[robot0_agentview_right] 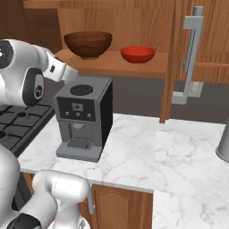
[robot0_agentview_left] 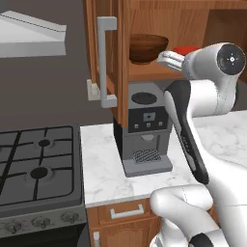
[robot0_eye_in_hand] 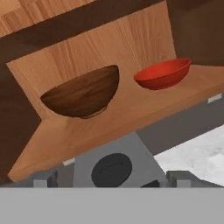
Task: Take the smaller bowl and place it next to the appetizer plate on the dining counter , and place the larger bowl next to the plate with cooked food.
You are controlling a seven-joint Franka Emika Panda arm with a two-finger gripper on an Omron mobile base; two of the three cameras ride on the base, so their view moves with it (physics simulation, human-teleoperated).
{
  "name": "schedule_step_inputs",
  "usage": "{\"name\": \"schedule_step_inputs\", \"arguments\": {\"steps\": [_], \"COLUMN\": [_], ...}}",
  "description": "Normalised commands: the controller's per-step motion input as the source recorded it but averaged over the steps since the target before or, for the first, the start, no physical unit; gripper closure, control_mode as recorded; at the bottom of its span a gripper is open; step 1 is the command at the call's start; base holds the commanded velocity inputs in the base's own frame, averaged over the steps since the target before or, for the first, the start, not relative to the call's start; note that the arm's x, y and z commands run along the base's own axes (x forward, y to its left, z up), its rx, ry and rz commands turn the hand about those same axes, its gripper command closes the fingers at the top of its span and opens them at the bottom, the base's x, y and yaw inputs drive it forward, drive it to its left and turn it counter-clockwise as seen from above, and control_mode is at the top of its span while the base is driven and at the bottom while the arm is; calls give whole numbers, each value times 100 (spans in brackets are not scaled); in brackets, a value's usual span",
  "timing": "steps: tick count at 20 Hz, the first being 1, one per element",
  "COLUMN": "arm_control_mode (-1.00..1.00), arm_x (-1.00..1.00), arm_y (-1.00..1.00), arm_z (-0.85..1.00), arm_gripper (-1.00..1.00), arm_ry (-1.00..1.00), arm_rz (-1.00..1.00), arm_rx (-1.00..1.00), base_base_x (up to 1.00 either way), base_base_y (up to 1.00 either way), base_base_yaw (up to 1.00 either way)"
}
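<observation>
Two bowls sit side by side on the open wooden cabinet shelf above the coffee machine, both upright on their bases with their mouths facing the ceiling: the larger bowl of dark polished wood stands toward the stove side, and the smaller bowl, glossy red and shallow, stands near it on the side of the open cabinet door, the two apart and not touching. Being round, neither bowl has a long axis to speak of; each is simply wider than it is tall, so what matters for a grasp is the rim, and the rims lie level and exposed from the front. The shelf position probably explains the arm's raised pose: the gripper is lifted to shelf height just in front of the wooden bowl and over the top of the coffee machine, touching neither bowl, and its jaws are spread wide and hold nothing. In the hand view the fingertips stand far apart at the bottom edge, with both bowls ahead and the machine's dark round lid directly below. That spread suits a pinch over a bowl wall. Both bowls remain to be carried, so the task looks barely started; the dining counter and the plates lie elsewhere.
</observation>
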Motion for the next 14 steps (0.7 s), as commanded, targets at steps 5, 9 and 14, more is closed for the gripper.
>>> {"name": "schedule_step_inputs", "arguments": {"steps": [5,9,14], "arm_control_mode": [-100,-100,-100], "arm_x": [0,5,51], "arm_y": [-12,0,2], "arm_z": [69,36,1], "arm_gripper": [-100,-100,-100], "arm_ry": [-3,0,2], "arm_rz": [7,8,1], "arm_rx": [36,15,0], "base_base_x": [0,0,0], "base_base_y": [0,0,0], "base_base_yaw": [0,0,0]}}
